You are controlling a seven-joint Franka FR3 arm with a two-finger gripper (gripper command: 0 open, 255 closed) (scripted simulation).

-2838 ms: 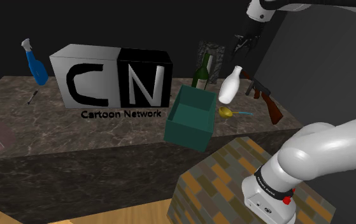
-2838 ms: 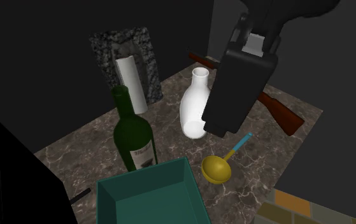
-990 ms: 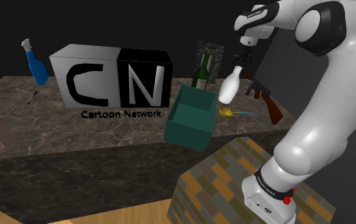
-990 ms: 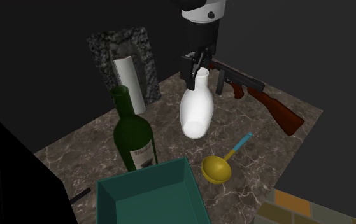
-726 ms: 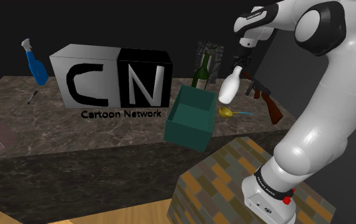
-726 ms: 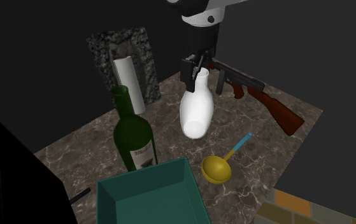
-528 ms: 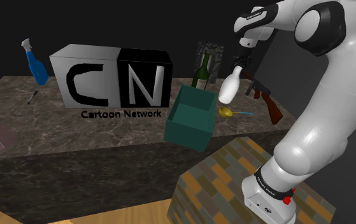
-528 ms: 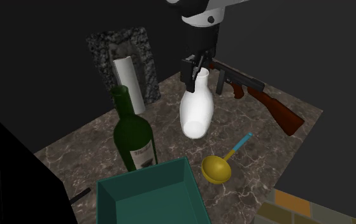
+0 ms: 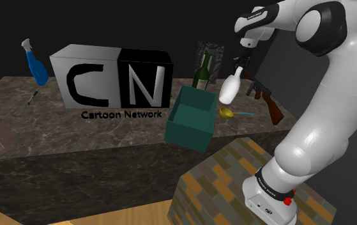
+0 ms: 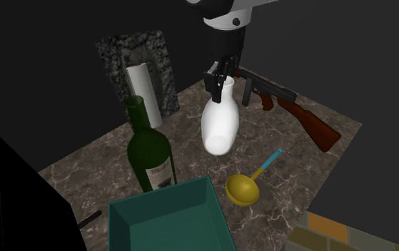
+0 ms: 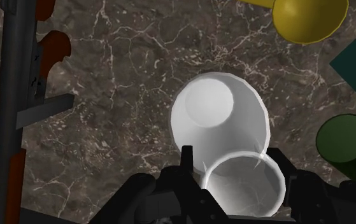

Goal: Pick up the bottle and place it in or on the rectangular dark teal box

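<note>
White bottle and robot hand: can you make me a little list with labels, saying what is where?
end effector: above the bottle, fingers clasping its neck
white bottle: upright on the marble table
teal box: open on top, apart from the white bottle
green bottle: standing between the white bottle and the box
yellow ladle: lying on the table beside the white bottle
gun: lying on the table past the white bottle
task so far: bottle gripped, not yet in the box
</note>
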